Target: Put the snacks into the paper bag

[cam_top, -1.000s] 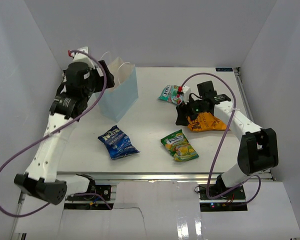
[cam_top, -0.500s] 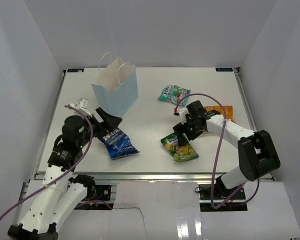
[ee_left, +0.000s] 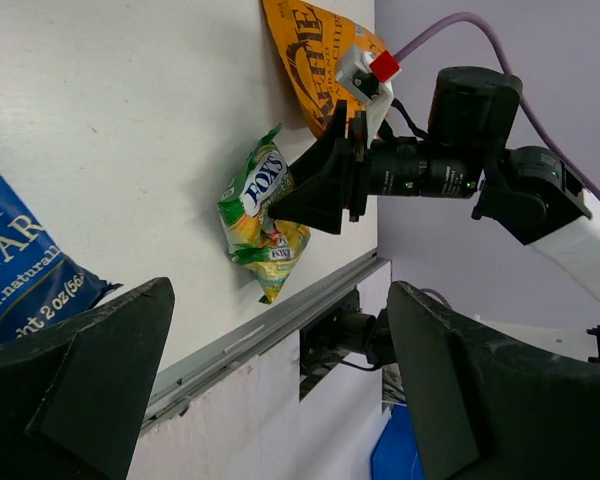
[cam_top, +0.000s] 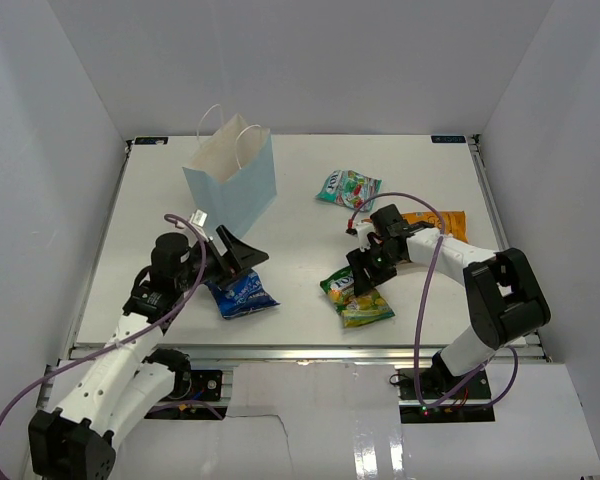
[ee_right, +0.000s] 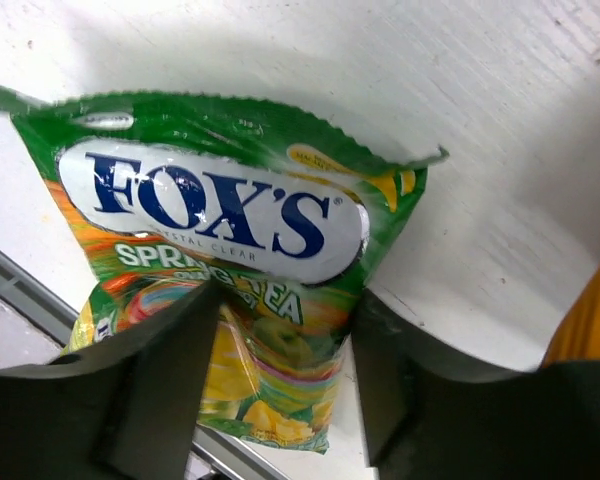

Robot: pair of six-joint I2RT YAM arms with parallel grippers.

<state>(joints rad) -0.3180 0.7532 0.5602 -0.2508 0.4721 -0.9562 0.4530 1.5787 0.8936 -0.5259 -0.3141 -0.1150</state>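
We're looking down on the white table [cam_top: 300, 235], both arms reaching in from the near edge. The left arm leans over the near left, and the left gripper [cam_top: 248, 254] hangs with its jaws spread as wide as they go. There's nothing between them. It sits over the far end of the blue crisp bag, between that packet and the paper bag.

Across on the right, the right gripper [cam_top: 365, 276] is low over the green-yellow candy bag. Its jaws are about half open, and the fingers [ee_right: 160, 390] come down on the packet face either side of the middle. The packet is bunched up and squeezed between the closing fingers, still on the table.

Now the things themselves:
- **The paper bag [cam_top: 242, 190]:** it stands upright at the far left with its mouth open to the top. No packet shows inside it.
- **The orange crisp bag [cam_top: 442, 222]:** it lies flat on the right, partly behind the right arm.
- **The blue crisp bag [cam_top: 245, 296]:** it lies near, left of centre.
- **The green-yellow candy bag [cam_top: 366, 306]:** it lies near, right of centre, close to the table edge.
- **The small teal bag [cam_top: 348, 187]:** it lies further back, right of centre, well apart from the paper bag.
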